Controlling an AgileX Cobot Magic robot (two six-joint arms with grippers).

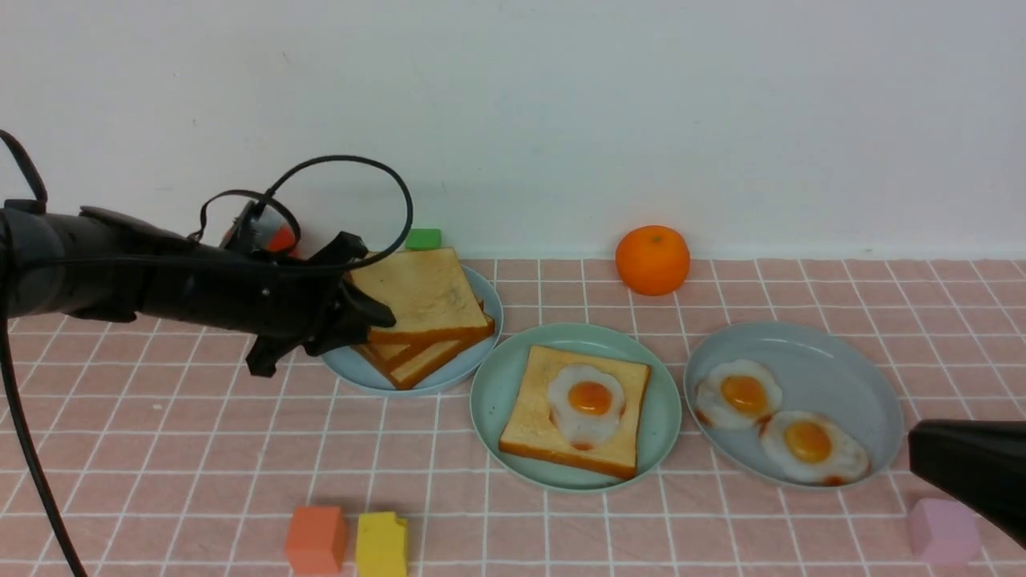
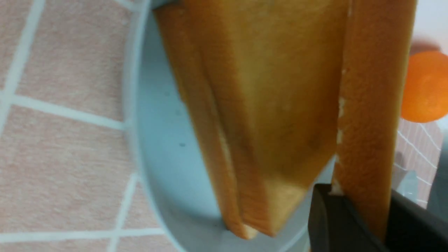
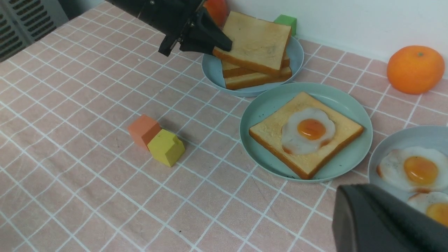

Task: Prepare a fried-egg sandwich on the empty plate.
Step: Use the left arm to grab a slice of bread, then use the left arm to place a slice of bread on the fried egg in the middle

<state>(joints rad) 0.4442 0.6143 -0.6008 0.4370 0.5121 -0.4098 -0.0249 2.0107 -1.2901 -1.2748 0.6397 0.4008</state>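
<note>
Your left gripper (image 1: 383, 317) is clamped on the top slice (image 1: 429, 292) of the stack (image 1: 417, 362), its tips half hidden. The green plate (image 1: 490, 401), mid-table (image 1: 200, 449), carries toast (image 1: 533, 421) and egg (image 1: 589, 401). Your right gripper (image 1: 942, 461) is cut off at the right edge, jaws closed.

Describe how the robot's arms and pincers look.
The left arm is a matte black, roughly tubular body that ends in a black left pincer tapering to a wedge. Thin black cables loop above its wrist. The right pincer is the same plain black with a blunt edge. No markings show on either.
</note>
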